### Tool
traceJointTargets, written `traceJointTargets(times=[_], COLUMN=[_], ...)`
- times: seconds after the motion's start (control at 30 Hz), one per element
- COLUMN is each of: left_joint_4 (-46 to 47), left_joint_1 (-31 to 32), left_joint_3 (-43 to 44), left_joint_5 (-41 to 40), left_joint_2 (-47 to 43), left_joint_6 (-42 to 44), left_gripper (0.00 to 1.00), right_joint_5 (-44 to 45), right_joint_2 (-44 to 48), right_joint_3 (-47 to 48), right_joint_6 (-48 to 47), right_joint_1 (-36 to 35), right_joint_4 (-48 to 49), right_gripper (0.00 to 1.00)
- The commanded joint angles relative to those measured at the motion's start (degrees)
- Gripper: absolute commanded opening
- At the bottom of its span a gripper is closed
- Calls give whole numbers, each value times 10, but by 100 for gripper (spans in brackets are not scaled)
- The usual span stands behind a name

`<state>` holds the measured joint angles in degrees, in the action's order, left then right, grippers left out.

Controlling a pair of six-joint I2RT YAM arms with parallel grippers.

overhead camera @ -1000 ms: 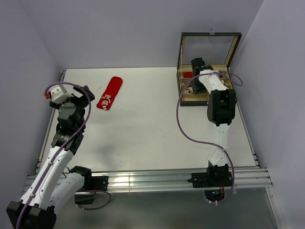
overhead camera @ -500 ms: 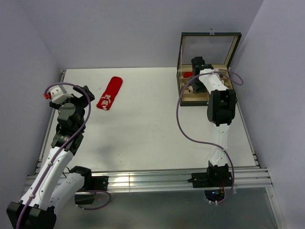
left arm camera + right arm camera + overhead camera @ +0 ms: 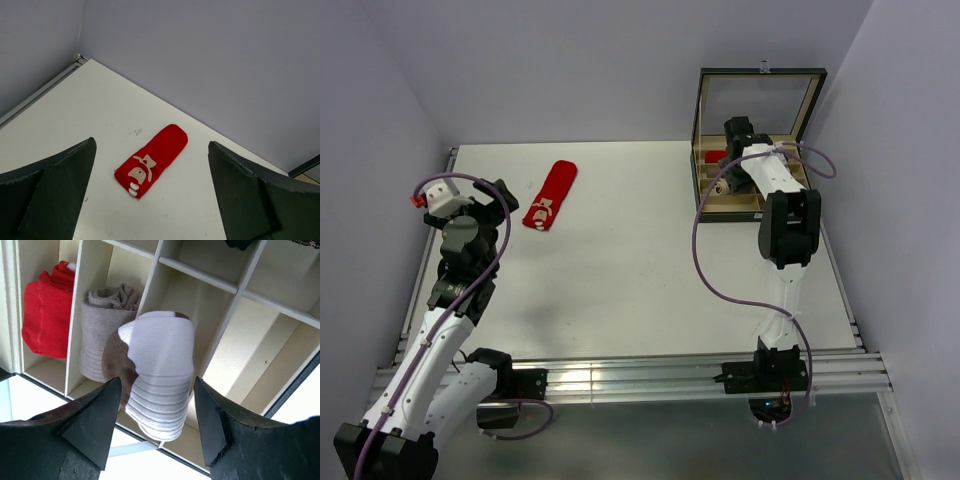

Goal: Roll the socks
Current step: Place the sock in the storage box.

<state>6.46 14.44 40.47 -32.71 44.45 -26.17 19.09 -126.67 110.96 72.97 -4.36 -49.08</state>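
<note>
Stowing, I'd say: right gripper [image 3: 157, 382] is closing on the rolled cream sock [image 3: 160, 355] over the box [image 3: 220, 285]. Left gripper [image 3: 151, 144] gapes empty; the red sock [image 3: 155, 155] likely needs rolling next.

Flat socks: one, the red sock [image 3: 550, 195]. Rolled socks outside the compartments: one, the cream-and-brown sock [image 3: 157, 370]. Divided box [image 3: 197, 274]: one, containing one red bundle [image 3: 47, 315] and one grey-brown bundle [image 3: 102, 335].
</note>
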Motion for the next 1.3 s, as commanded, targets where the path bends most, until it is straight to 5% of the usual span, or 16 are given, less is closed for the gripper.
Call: traceJointTargets(times=[0.0, 0.23, 0.53, 0.87, 1.27], left_joint_4=[25, 25, 26, 26, 24], left_joint_1=[1, 1, 1, 1, 2], left_joint_3=[-4, -4, -4, -4, -4], left_joint_5=[11, 8, 8, 8, 9], left_joint_2=[-5, -6, -7, -5, -6], left_joint_6=[2, 2, 3, 4, 4], left_gripper=[100, 99, 99, 100, 99], right_joint_5=[27, 4, 1, -10, 0], right_joint_2=[38, 13, -24, -96, -17], right_joint_3=[-15, -7, -7, 60, 34], right_joint_6=[-3, -20, -30, -46, -59], right_joint_1=[-2, -4, -12, -23, -25], right_joint_4=[-5, 0, -2, -31, -8], right_gripper=[66, 30, 18, 24, 46])
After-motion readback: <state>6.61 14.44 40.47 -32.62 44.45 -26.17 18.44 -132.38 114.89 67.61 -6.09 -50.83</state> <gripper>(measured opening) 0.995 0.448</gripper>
